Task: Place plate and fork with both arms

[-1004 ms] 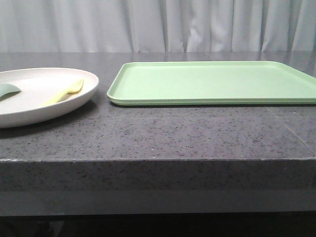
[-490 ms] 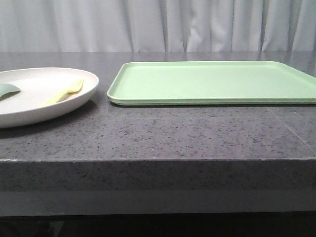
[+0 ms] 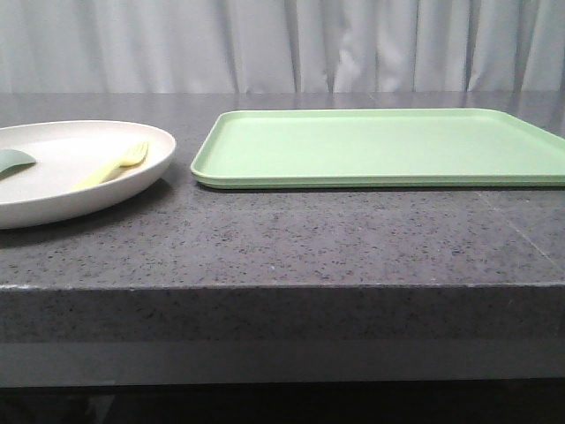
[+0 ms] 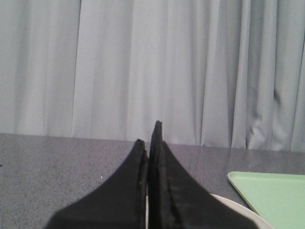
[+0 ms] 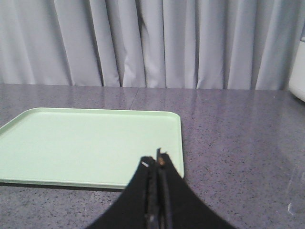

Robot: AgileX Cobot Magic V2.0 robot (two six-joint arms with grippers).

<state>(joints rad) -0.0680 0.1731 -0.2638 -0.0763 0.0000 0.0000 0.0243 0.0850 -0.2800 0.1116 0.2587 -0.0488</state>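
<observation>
**Both arms rising, nothing picked up yet**

The left gripper (image 4: pixel 151 143) and right gripper (image 5: pixel 158 164) have their fingers pressed together, holding nothing. Judging by this, the first reach is pending: each must open and descend. The matte cream plate (image 3: pixel 53 199) sits left of the green tray (image 3: pixel 380 146), carrying the pale-yellow fork (image 3: pixel 115 165).

cream plate (image 3: pixel 79 190), pale-yellow fork (image 3: pixel 115 164), light-green tray (image 3: pixel 380 146)

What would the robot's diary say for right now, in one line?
left hand: shut, empty | right hand: shut, empty | fork: on plate | tray: bare | step: not started
</observation>
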